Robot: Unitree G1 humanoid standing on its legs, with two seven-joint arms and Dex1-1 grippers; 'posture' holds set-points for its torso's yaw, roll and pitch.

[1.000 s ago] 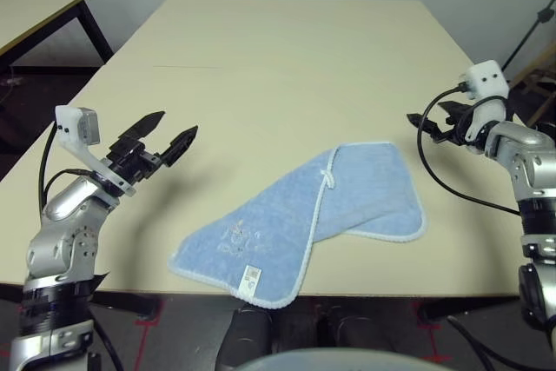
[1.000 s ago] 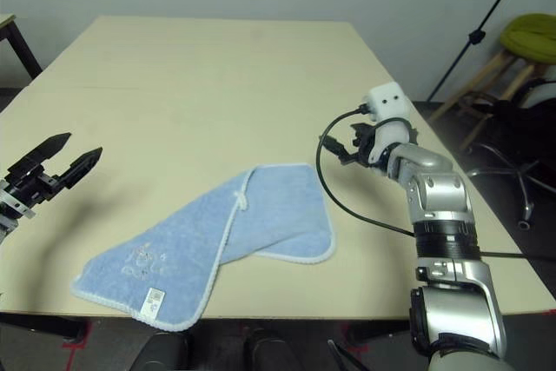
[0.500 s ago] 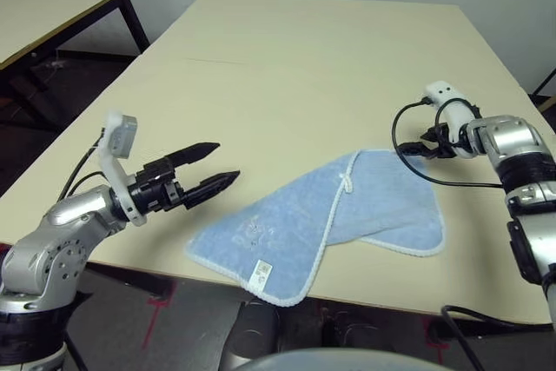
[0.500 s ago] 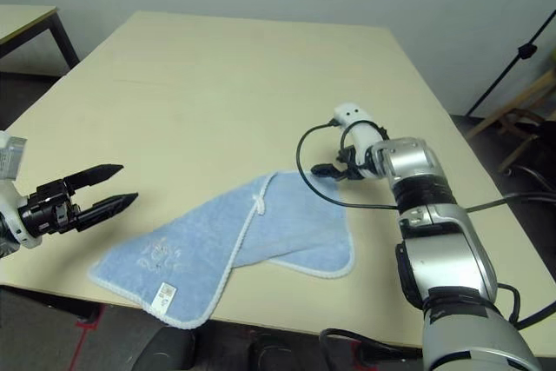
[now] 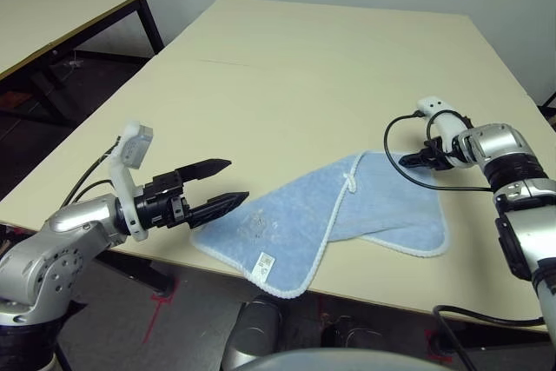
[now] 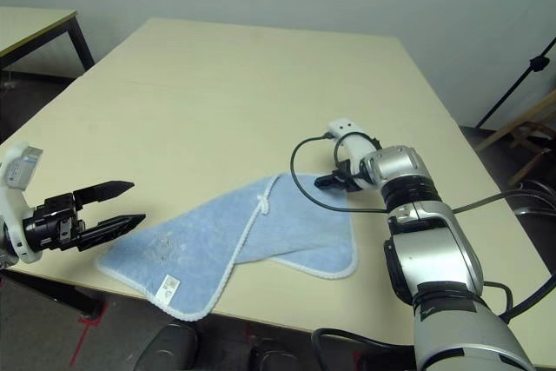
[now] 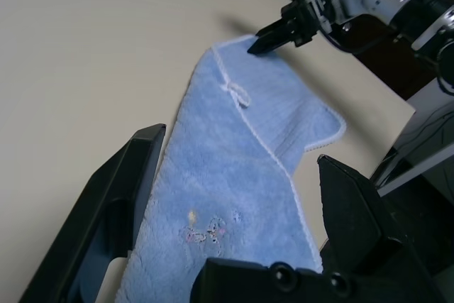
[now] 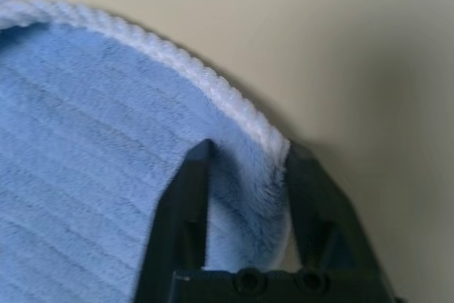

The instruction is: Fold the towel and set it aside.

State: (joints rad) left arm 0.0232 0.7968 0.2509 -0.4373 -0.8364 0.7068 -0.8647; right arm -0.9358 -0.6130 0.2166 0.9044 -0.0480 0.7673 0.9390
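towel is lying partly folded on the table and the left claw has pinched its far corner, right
Not quite: the right claw, not the left, has pinched the towel at its far corner, as the right wrist view shows. The left claw hangs open by the near end. The towel is lying partly folded on the table.

Left hand (image 5: 228, 184) gapes wide, level; right hand (image 8: 245, 155) angled down, fingers pinched close

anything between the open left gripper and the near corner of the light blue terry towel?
Nothing: in the left eye view the left gripper hangs above the light blue terry towel, only air between.
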